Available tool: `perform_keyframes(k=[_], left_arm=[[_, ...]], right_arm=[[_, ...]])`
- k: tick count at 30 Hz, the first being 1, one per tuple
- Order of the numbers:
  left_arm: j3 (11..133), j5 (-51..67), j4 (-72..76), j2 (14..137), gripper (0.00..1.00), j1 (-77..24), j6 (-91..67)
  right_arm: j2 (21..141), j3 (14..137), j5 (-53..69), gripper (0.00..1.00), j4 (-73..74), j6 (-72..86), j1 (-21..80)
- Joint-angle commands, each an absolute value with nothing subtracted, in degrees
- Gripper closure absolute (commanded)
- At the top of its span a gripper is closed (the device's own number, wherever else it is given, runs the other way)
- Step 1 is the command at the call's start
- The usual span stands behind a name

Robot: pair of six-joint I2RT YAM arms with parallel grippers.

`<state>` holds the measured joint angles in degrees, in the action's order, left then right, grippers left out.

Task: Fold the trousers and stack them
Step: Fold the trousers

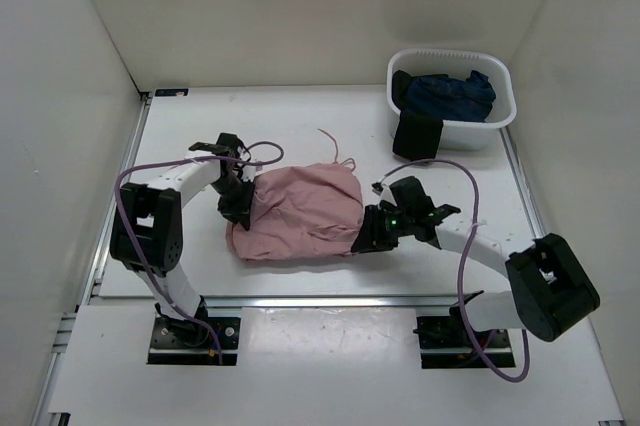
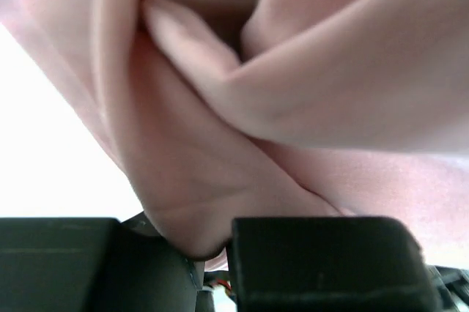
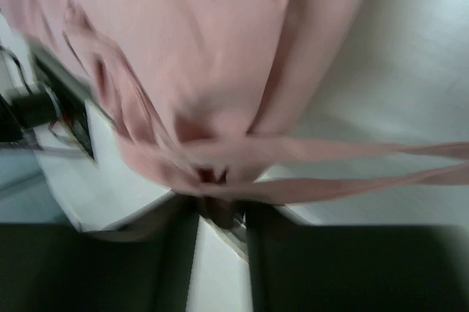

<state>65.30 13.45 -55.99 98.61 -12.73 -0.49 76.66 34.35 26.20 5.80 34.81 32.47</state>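
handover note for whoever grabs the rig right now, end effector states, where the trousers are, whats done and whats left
Left end effector: shut on the left edge of the pink trousers.
Right end effector: partly open at their right edge.
Pink trousers lie bunched in the middle of the table, not flat.
Dark blue garment sits in the white basket at far right, with a black cloth over its front rim.
Done: no finished fold, no stack in view.
To do: finish the pink fold, then probably fold the basket's garment and stack.
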Motion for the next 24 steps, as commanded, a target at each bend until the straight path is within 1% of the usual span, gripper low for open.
perform_keyframes(k=[1, 2, 3, 4, 5, 6, 7, 8, 9, 10, 11, 12, 14, 15, 16, 18, 19, 21, 24], left_arm=[[65.2, 7.7, -52.1, 95.5, 0.75, -12.0, 0.0], [65.2, 7.1, -51.4, 95.5, 0.75, -12.0, 0.0], [64.5, 5.8, -51.4, 95.0, 0.75, -12.0, 0.0], [64.5, 5.1, -50.7, 95.0, 0.75, -12.0, 0.0], [64.5, 4.4, -50.7, 95.0, 0.75, -12.0, 0.0], [64.5, 4.4, -50.7, 95.0, 0.74, -12.0, 0.0], [64.5, 4.4, -50.7, 95.0, 0.73, -12.0, 0.0], [64.5, 4.4, -50.7, 95.0, 0.71, -12.0, 0.0], [65.1, 3.8, -50.7, 95.0, 0.68, -12.0, 0.0], [65.7, 3.8, -50.7, 95.0, 0.65, -12.0, 0.0], [65.7, 3.8, -50.7, 95.0, 0.53, -12.0, 0.0], [66.4, 3.1, -50.7, 94.3, 0.46, -11.5, 0.0], [67.1, 3.1, -51.9, 93.5, 0.34, -11.5, 0.0], [67.8, 3.9, -52.4, 92.5, 0.25, -10.7, 0.0], [68.5, 4.7, -53.6, 91.9, 0.21, -9.9, 0.0], [68.6, 6.9, -55.4, 91.4, 0.18, -9.1, 0.0], [69.1, 9.1, -56.2, 90.7, 0.18, -8.5, 0.0], [68.6, 11.3, -58.9, 90.1, 0.17, -8.5, 0.0], [63.9, 15.3, -60.0, 89.6, 0.17, -8.5, 0.0]], right_arm=[[74.2, 36.1, 31.6, 0.60, 14.2, 29.7, 33.6], [72.7, 37.7, 32.3, 0.50, 17.4, 25.0, 33.6], [71.9, 42.1, 32.3, 0.42, 25.3, 22.2, 33.6], [71.1, 44.7, 31.6, 0.35, 29.5, 19.3, 33.6], [69.9, 50.0, 27.7, 0.26, 32.9, 15.1, 33.6], [69.9, 52.4, 25.1, 0.23, 37.0, 14.1, 32.0], [69.9, 54.6, 22.9, 0.20, 37.7, 13.5, 31.0], [69.9, 56.3, 21.1, 0.20, 37.7, 13.5, 30.0], [71.0, 59.8, 16.0, 0.20, 36.9, 14.5, 28.6], [73.9, 61.4, 13.6, 0.20, 35.2, 15.5, 28.0], [75.8, 62.8, 11.9, 0.23, 33.9, 17.4, 27.4], [80.3, 65.6, 10.8, 0.26, 31.8, 18.1, 26.6], [85.3, 68.8, 9.4, 0.30, 30.2, 20.3, 26.0], [90.6, 72.1, 9.4, 0.30, 30.2, 20.9, 26.0], [93.1, 73.6, 9.4, 0.30, 28.8, 20.9, 26.0], [99.9, 76.5, 11.0, 0.30, 27.9, 23.0, 26.0], [101.8, 78.9, 12.4, 0.30, 27.9, 23.5, 26.0], [105.6, 79.7, 12.4, 0.27, 26.2, 24.5, 26.0], [107.8, 79.1, 13.4, 0.25, 22.6, 26.8, 25.5]])
